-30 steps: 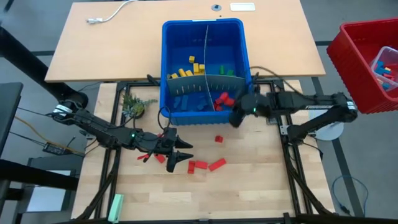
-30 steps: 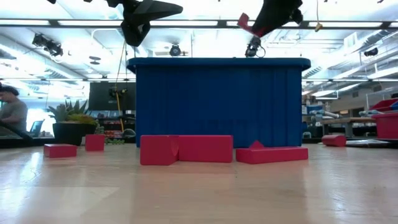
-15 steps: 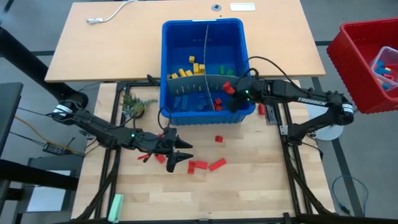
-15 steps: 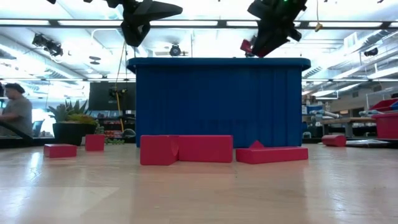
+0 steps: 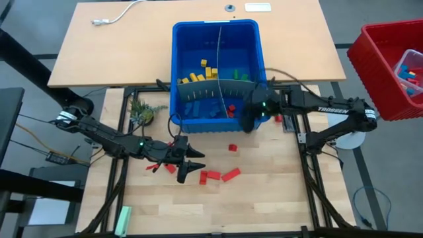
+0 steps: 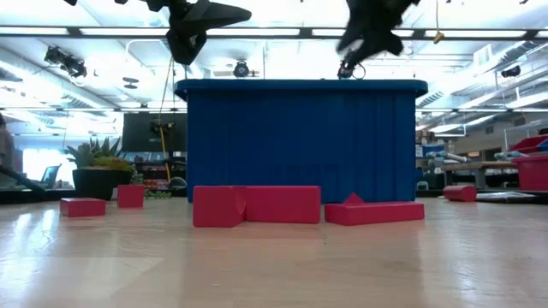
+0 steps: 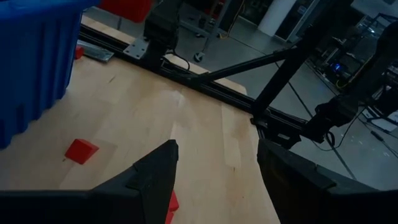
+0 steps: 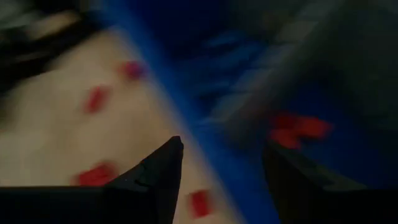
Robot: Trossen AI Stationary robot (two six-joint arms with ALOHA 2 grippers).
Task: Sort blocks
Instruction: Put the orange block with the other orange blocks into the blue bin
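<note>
Several red blocks [image 5: 230, 174] lie loose on the wooden table in front of the blue bin [image 5: 216, 30]. In the bin, yellow [image 5: 200, 74], green [image 5: 240, 75], blue [image 5: 198, 109] and red blocks [image 5: 232, 108] lie in separate compartments. My left gripper [image 5: 196, 164] hangs open above the table by the loose red blocks, with nothing between its fingers [image 7: 217, 149]. My right gripper [image 5: 246, 120] is open and empty over the bin's near right corner [image 8: 224, 149], above the red blocks [image 8: 298, 130] in the bin.
A grey ridged divider [image 5: 215, 86] crosses the bin. A small plant [image 5: 142, 112] stands left of the bin. A red crate [image 5: 390, 66] sits off the table at the right. A pale green bar [image 5: 123, 219] lies at the near left. A white cable [image 5: 112, 16] lies far left.
My right gripper carried a red block from the bin's near right corner out over the bin, let it go there, and has swung back toward the near wall; the block is gone from its fingers.
</note>
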